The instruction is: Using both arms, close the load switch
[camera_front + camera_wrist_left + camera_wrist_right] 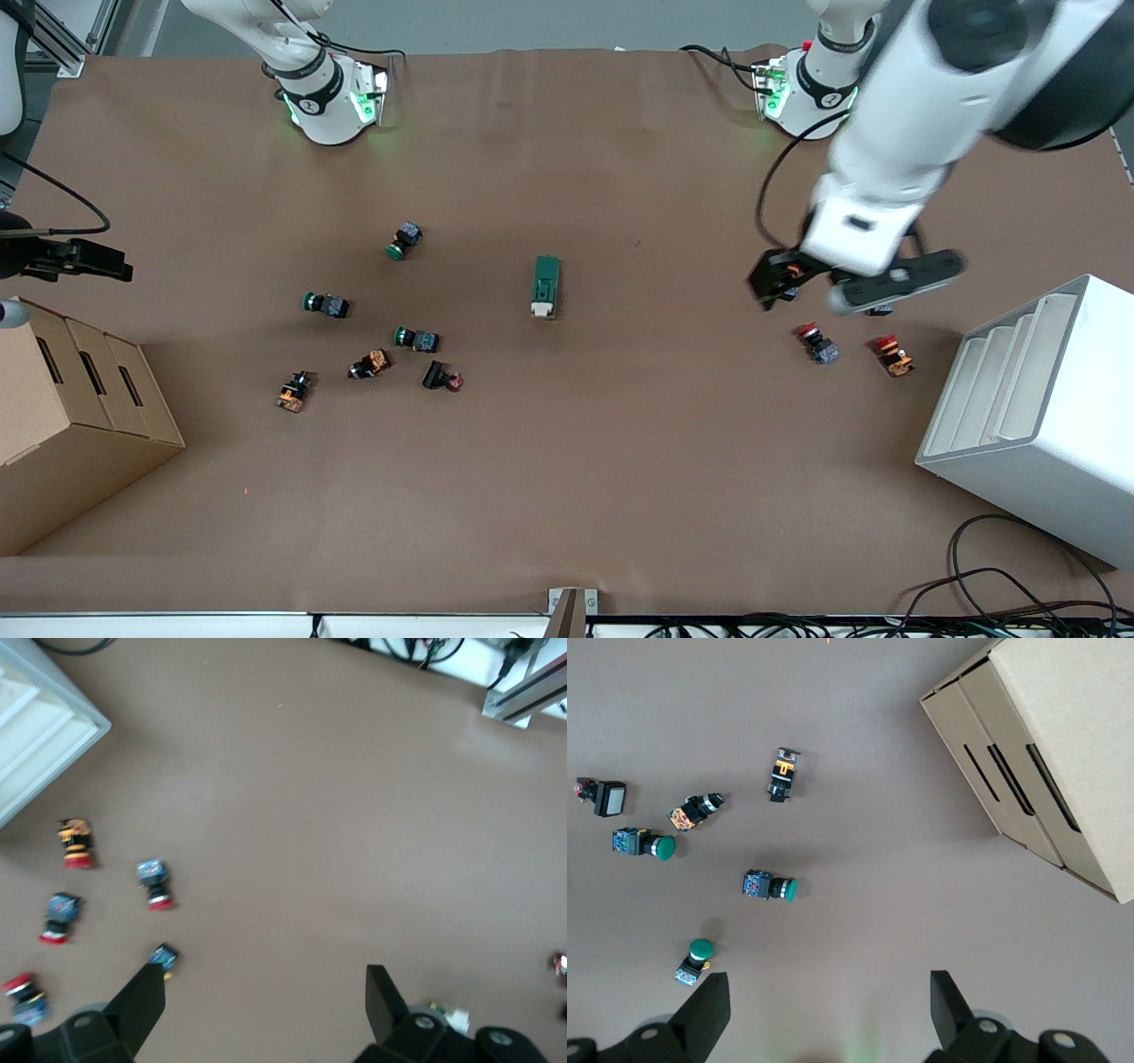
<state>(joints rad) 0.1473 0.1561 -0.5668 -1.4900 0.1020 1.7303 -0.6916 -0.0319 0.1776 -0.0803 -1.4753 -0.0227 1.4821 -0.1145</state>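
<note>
Brown table [567,496] covering is carrying everything. The load switch [545,286] is lying flat near the middle, untouched, cream lever end pointing toward the front camera, well apart from both arms.

Left tool [846,282] is hanging over the red-capped push-buttons [818,342] toward the left arm's end of the table; the left wrist view is showing its fingers [142,997] spread wide apart, nothing between them. Right tool [828,1014] is appearing at the left edge of the front view; its wrist view is showing fingers [709,1005] likewise spread and empty, over the green-capped push-buttons [769,886], with the cardboard box [1050,753] beside them.

Risks, as judged from here:
- Left tool is sitting high above the red-capped buttons; a low sideways sweep toward the switch is likely to knock one along.
- Switch is small and loose on the covering; a push on the lever from one tool alone is likely to slide or spin the block rather than close it, so the other tool needs to be bracing the body.
- If both arms converge on one small part, the tools could collide with each other.
- White rack [1036,416] is standing close to the left arm.
</note>
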